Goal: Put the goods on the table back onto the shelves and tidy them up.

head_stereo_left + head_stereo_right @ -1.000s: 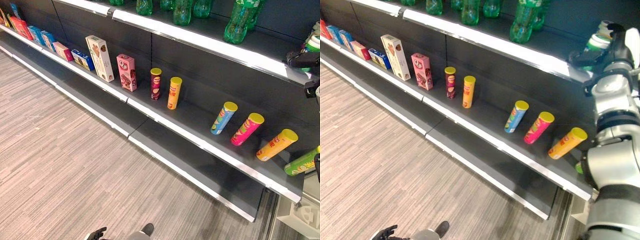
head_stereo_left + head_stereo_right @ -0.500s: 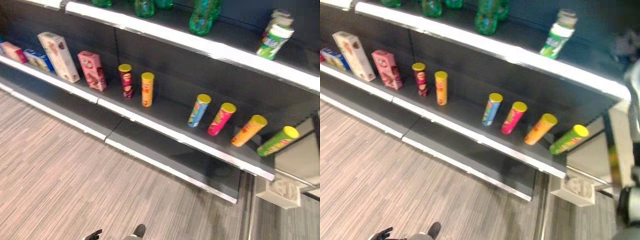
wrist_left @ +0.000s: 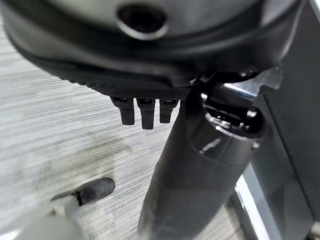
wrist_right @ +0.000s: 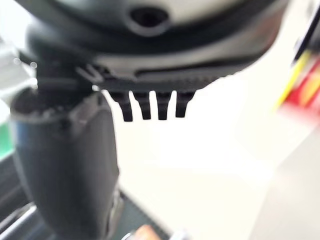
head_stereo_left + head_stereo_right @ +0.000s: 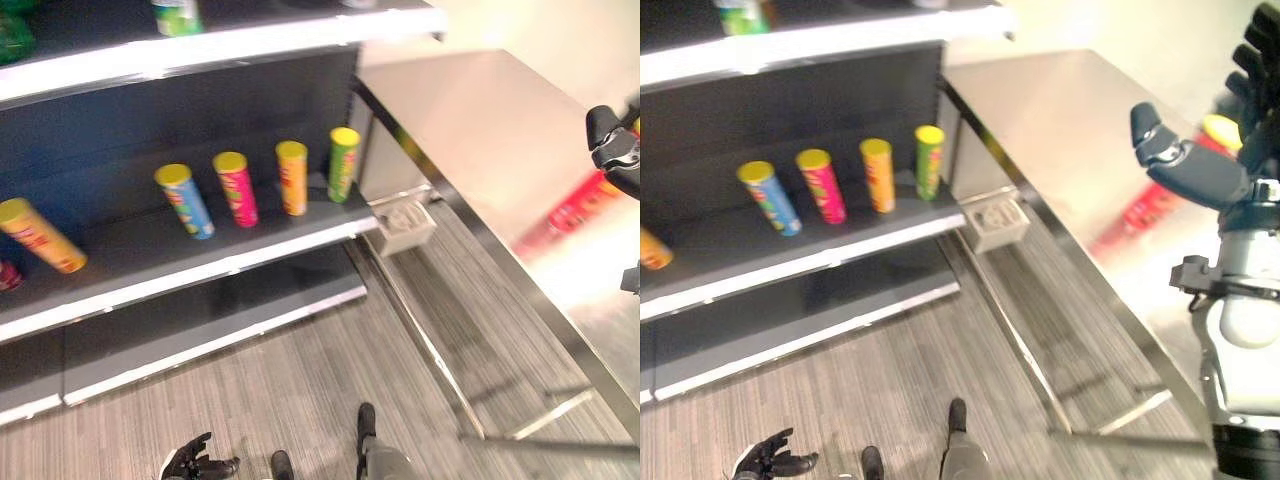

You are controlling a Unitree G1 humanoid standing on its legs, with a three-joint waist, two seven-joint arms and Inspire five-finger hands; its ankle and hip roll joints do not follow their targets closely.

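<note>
A: Left eye view: shelving (image 5: 200,265) on the left, steel table (image 5: 470,120) on the right; table butts against the shelf end.
B: Goods on the table?
A: One red can (image 5: 578,205) standing upright near the table's right part, yellow lid (image 5: 1223,128) on top; blurred, so no more detail than that.
B: Middle shelf?
A: Four cans in a row, all upright: blue can (image 5: 184,200), pink can (image 5: 235,188), orange can (image 5: 292,177), green can (image 5: 343,164); green one is nearest the table end; another orange can (image 5: 40,234) stands further left, well apart from the row; all have yellow lids.
B: Upper shelf?
A: Green-and-white bottle (image 5: 176,15) at the top edge, mostly cut off.
B: Right hand?
A: Right hand (image 5: 1195,170) is raised above the table, just beside the red can, not touching it as far as I can see; thumb out, fingers straight in the right wrist view (image 4: 150,105); holds nothing.
B: Left hand?
A: Left hand (image 5: 195,462) hangs low over the wood-pattern floor (image 5: 300,370); fingers relaxed and spread, empty; left wrist view shows the fingertips (image 3: 145,112) uncurled too.
B: Anything else?
A: Small white box (image 5: 405,226) on the floor between shelf end and table leg.
</note>
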